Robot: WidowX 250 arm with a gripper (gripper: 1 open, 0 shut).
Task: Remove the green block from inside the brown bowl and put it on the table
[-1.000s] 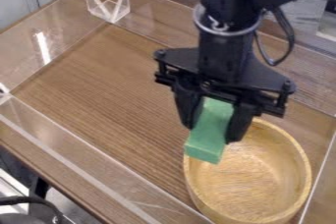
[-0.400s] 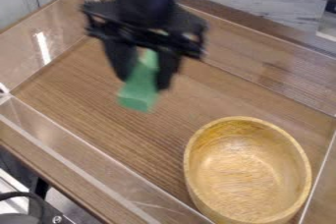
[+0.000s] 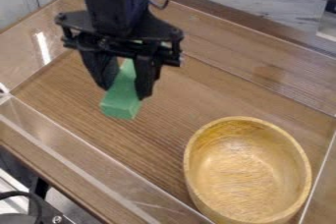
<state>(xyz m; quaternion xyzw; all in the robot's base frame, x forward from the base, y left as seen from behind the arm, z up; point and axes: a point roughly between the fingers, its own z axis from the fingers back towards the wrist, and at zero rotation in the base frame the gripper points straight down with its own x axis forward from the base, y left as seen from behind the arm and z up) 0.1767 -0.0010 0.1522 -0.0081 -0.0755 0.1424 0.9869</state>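
Observation:
The green block (image 3: 125,96) hangs upright between the fingers of my gripper (image 3: 121,83), which is shut on it above the table (image 3: 210,81). Its lower end is a little above the wood surface, left of centre. The brown bowl (image 3: 251,172) sits at the lower right with nothing inside it. Gripper and block are well clear of the bowl, up and to its left.
Low clear plastic walls (image 3: 79,154) edge the table along the front and left. A small clear stand (image 3: 105,4) sits at the back left corner. Bare wood lies between the block and the bowl.
My gripper has carried the green block from over the bowl's left rim leftward across the table. The bowl has not moved.

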